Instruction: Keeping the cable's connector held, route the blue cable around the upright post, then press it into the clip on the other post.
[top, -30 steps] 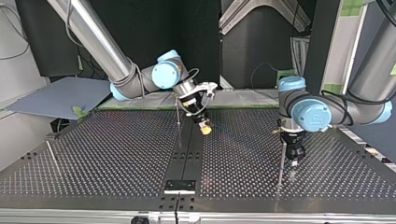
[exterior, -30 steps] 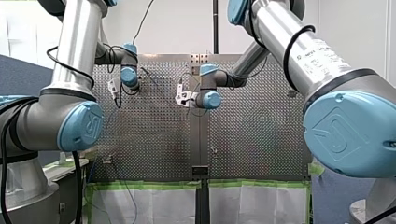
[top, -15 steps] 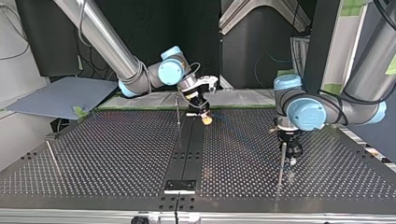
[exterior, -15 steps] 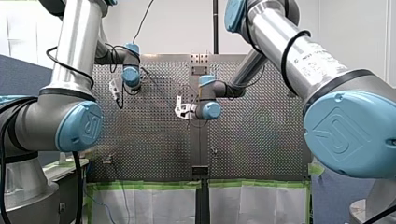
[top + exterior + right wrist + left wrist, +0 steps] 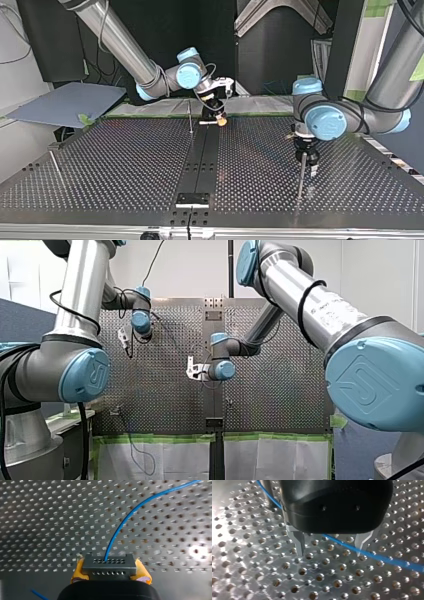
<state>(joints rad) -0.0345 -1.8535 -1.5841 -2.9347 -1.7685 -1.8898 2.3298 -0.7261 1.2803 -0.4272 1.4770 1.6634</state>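
Blue cable (image 5: 125, 520) leaves the connector (image 5: 109, 566) clamped between my right claw's (image 5: 110, 572) yellow pads (image 5: 78, 570) and runs above the perforated tabletop (image 5: 287, 580), passing between my left claw's (image 5: 330, 547) metal fingers (image 5: 299, 543), which stand wide apart.

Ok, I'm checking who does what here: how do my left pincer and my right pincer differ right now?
My left pincer has bare metal fingers; my right pincer has yellow pads. The left pincer stands open, the blue cable passing between its fingers; the right pincer is shut on the connector. Both have black bodies and work the same cable.
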